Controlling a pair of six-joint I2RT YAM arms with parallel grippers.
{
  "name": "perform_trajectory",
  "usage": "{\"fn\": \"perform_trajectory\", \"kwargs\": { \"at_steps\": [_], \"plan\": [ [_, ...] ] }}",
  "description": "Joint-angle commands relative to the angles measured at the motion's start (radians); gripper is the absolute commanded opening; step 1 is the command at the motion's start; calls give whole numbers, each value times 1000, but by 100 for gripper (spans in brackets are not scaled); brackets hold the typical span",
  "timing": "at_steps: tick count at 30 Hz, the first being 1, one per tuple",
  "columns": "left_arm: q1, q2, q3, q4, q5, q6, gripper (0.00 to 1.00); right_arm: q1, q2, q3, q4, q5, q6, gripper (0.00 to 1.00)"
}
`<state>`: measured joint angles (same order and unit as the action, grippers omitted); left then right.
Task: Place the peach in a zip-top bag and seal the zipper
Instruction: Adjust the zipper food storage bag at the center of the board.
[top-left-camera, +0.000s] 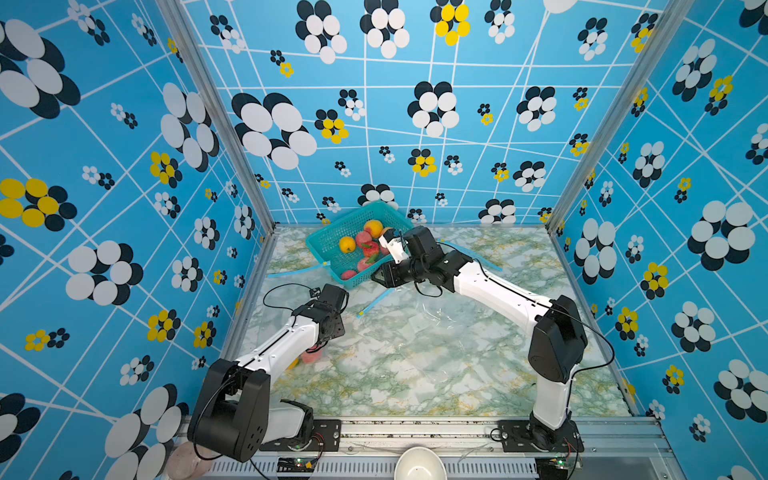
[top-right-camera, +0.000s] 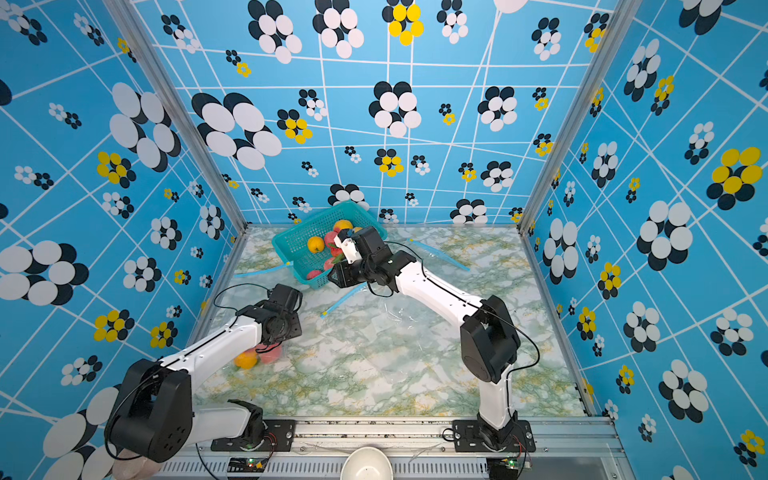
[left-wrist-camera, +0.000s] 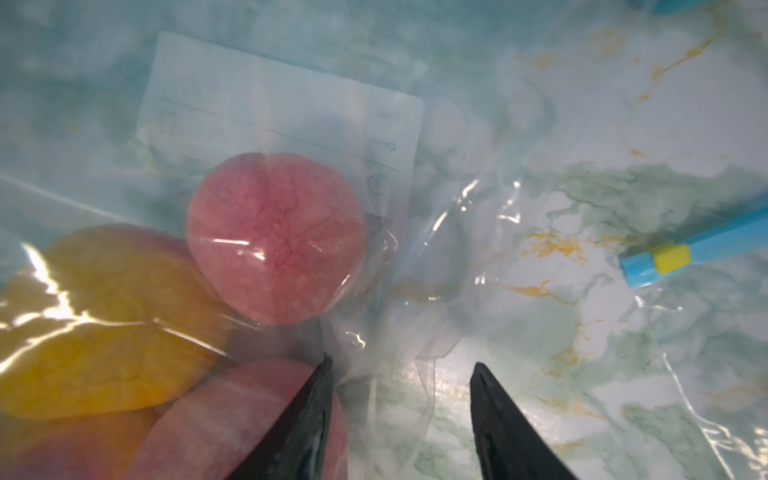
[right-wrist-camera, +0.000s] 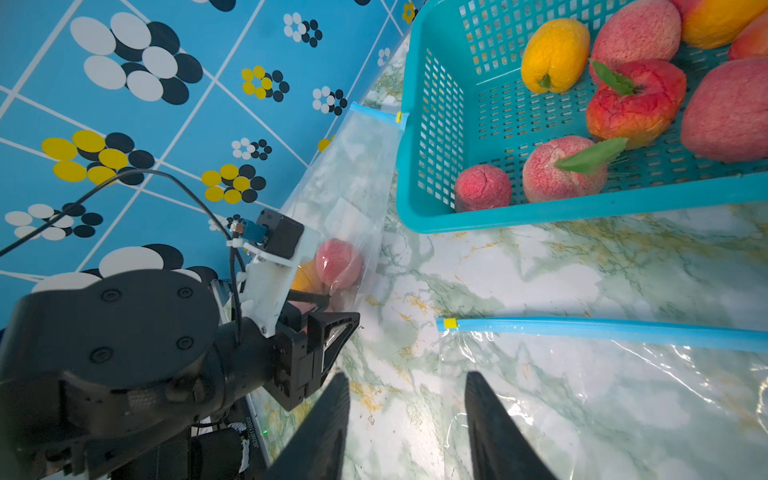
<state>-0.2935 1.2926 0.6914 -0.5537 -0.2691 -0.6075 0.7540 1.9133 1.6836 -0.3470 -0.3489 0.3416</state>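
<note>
Left claw (left-wrist-camera: 403, 362) gapes near bagged peach (left-wrist-camera: 275, 237); both top views hide claw.

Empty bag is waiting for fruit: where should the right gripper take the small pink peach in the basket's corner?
Grip the small pink peach across its round middle, coming down from above: the teal basket walls fence two sides and a leafed peach sits beside it.

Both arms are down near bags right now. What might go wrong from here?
1. The left gripper is open over loose film beside the bagged peach; closing may pinch the fruit.
2. That bag's zipper lies against the basket, which looks awkward to reach.
3. The right gripper could drag the empty bag.
</note>
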Motion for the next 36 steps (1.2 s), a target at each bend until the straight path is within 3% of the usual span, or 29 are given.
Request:
{"fn": "perform_trajectory", "kwargs": {
  "at_steps": [1, 6, 10, 15, 20, 26, 31, 36],
  "plan": [
    [-6, -90, -47, -106, 4, -36, 55, -1, -32, 28, -5, -12, -2, 48],
    [-9, -215, -58, -192, 19, -61, 57, -1, -34, 38, -19, -3, -12, 49],
    [-18, -246, 1, -156, 76, -77, 58, -26, -43, 45, -80, 73, -3, 50],
    [-160, -182, 181, -128, 15, -88, 61, -166, -167, -128, -76, 134, 106, 53],
    [-302, -22, 313, -26, 15, -54, 62, -363, -280, -327, -99, 192, 153, 58],
    [-355, 194, 423, 127, 112, -23, 63, -587, -312, -514, -21, 209, 231, 63],
    [-364, 342, 518, 208, 214, -13, 70, -665, -270, -550, 20, 207, 243, 64],
    [-366, 508, 596, 295, 311, -47, 71, -668, -267, -581, 61, 151, 245, 64]
  ]
}}
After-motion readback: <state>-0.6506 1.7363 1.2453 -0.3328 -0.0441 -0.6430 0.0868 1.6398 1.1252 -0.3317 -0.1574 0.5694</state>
